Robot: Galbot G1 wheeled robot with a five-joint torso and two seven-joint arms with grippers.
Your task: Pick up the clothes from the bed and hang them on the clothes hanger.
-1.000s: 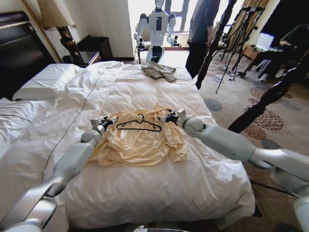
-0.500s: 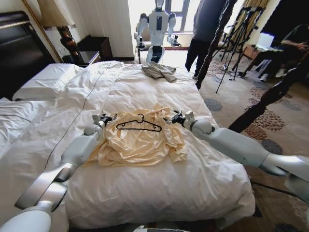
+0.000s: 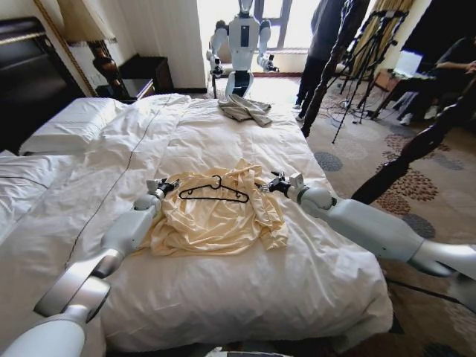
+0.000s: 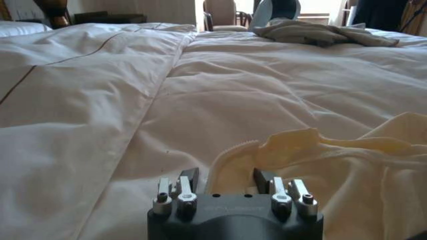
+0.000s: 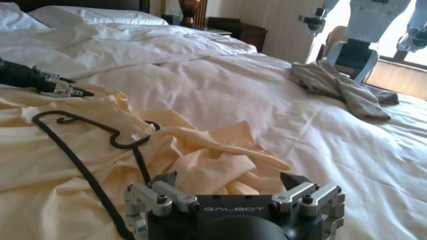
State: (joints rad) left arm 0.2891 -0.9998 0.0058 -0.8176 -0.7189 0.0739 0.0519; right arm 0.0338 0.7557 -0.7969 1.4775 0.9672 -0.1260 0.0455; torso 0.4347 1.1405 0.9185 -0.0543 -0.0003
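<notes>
The bed (image 3: 245, 290) with its rumpled white duvet spreads under both arms, white pillows (image 3: 71, 123) off beyond the left arm. The cream top (image 3: 216, 216) lies crumpled on the duvet between the two grippers, and a grey-beige garment (image 3: 245, 109) sits well beyond them near the far edge of the bed. The black hanger (image 3: 214, 192) lies flat on the upper part of the top, its hook pointing away from the robot, one end toward each gripper. The left gripper (image 3: 165, 184) rests low at the top's left edge, fingers spread with a fold of cream fabric just in front of them. The right gripper (image 3: 269, 183) hovers at the top's right edge, its fingers open wide over a bunched sleeve, close to the hanger's right end.
</notes>
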